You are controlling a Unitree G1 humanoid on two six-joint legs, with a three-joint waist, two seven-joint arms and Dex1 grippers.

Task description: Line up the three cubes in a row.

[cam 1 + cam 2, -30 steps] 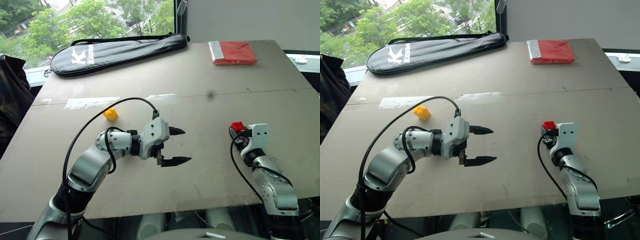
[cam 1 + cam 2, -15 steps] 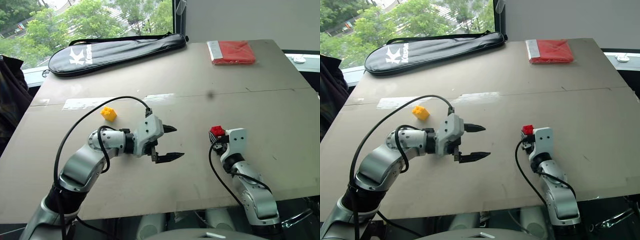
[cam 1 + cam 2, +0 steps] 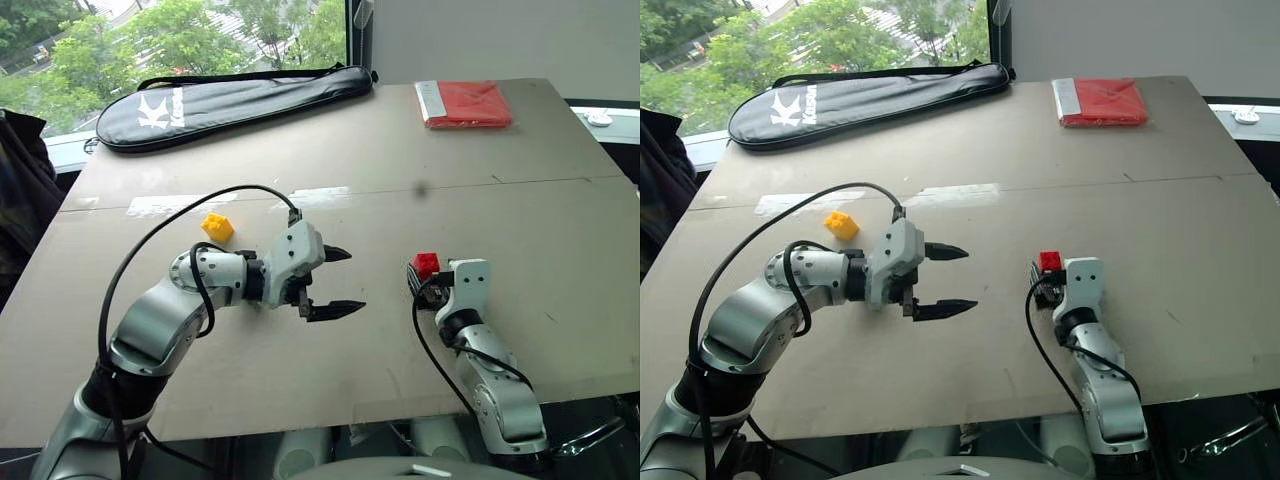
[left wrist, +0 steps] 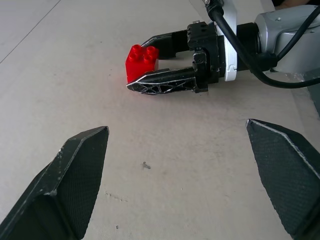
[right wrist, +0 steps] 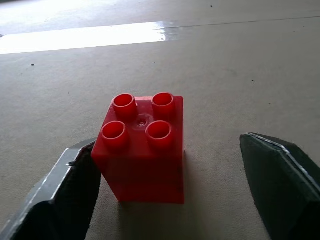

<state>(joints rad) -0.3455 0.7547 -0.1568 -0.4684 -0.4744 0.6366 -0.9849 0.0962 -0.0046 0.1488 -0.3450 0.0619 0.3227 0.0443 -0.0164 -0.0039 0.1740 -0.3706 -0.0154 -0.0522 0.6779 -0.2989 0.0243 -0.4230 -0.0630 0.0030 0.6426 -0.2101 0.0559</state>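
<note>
The red cube stands studs-up on the table between the fingers of my right gripper. That gripper is open: one finger touches the cube's side and the other stands well clear of it. The left wrist view looks across at the red cube between those black fingers. To its left my left gripper hovers just over the table, open and empty, pointing toward the red cube. The yellow cube lies further left, behind my left forearm.
A long black racket bag lies along the table's far left edge. A flat red folded packet sits at the far right corner. A shiny tape strip crosses the board beside the yellow cube.
My right arm carried the red cube to the left, toward the left gripper, then opened its fingers. The left gripper stayed open and drew back a little to the left.
</note>
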